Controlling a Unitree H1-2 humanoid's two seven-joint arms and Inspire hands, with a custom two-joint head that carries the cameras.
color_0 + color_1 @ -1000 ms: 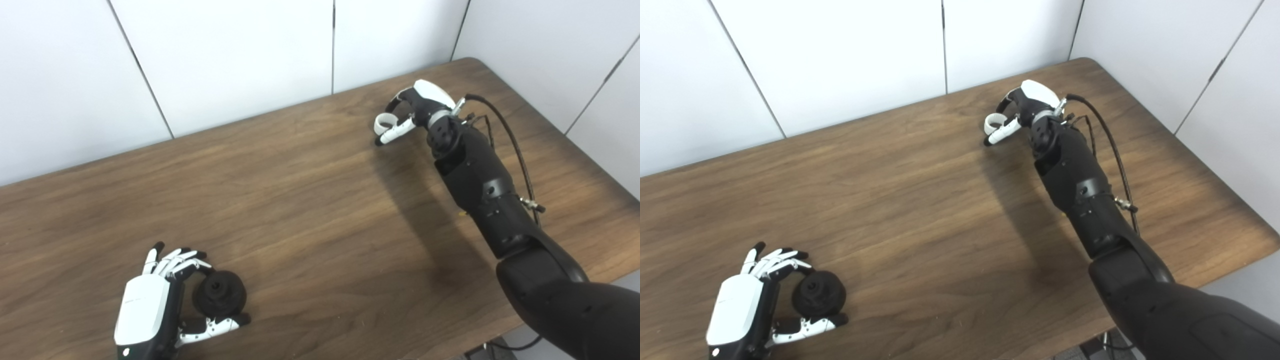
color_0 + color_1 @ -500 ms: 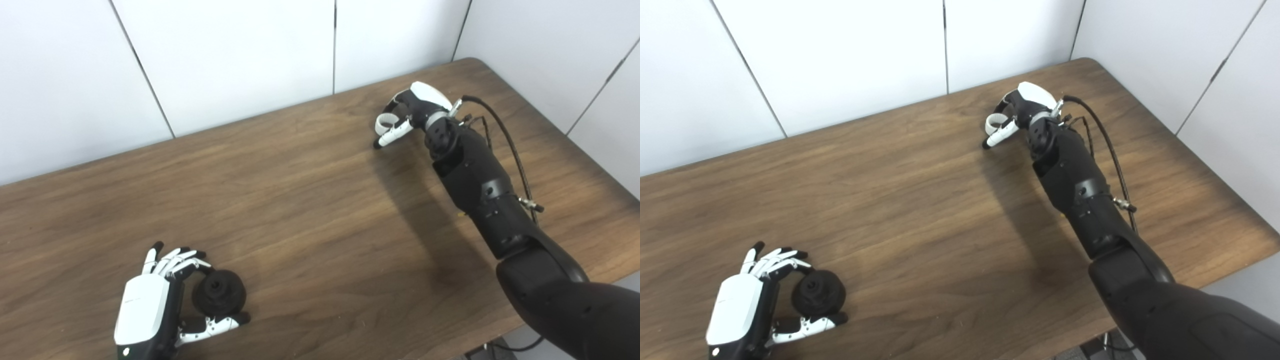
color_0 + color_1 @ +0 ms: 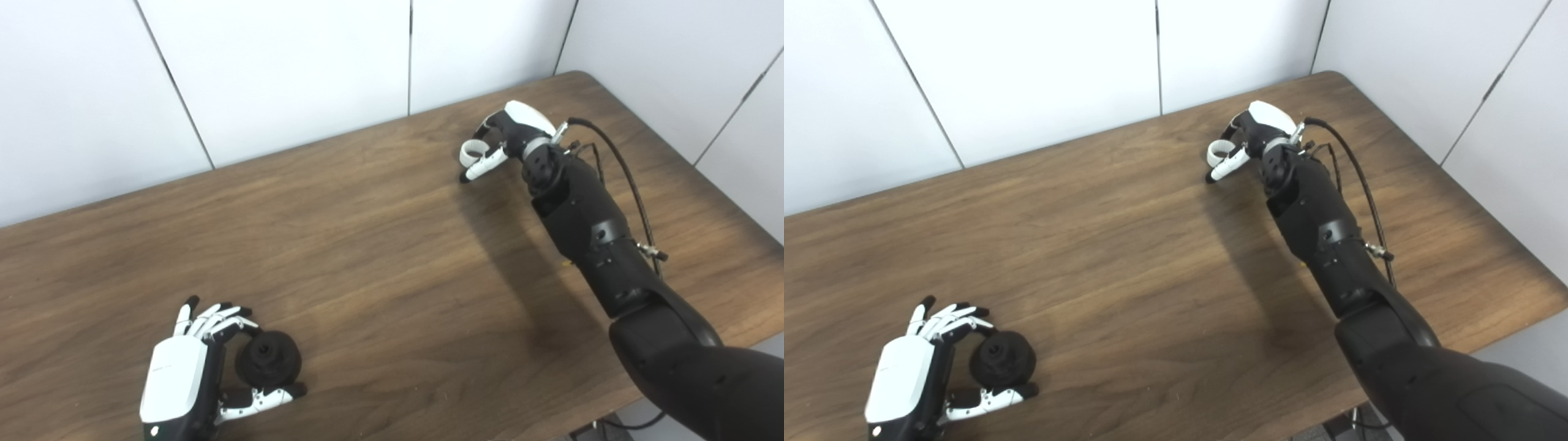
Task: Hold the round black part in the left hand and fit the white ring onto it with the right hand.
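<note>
The table (image 3: 392, 245) carries both task things, set well apart along a diagonal: one toward the front left corner, the other toward the back right corner.

The right arm (image 3: 588, 226) is stretched from the front right edge toward the back right corner. The right hand (image 3: 508, 131) is curled at its end, and the white ring (image 3: 470, 151) is seen between thumb and fingers (whether it is lifted clear of the wood cannot be told). The hand is judged to be closed on the ring.

The left hand (image 3: 184, 373) rests near the front left corner, back upward. Its fingers (image 3: 214, 318) and thumb are cupped around the round black part (image 3: 268, 361), touching it at two sides; the part appears gripped, its centre hole facing up and toward the camera.

Relation governing the coming move: the black part lies far to the left of, and nearer the front edge than, the ring. The ring is therefore judged to need carrying along that diagonal, then aligning with the part's axis.
</note>
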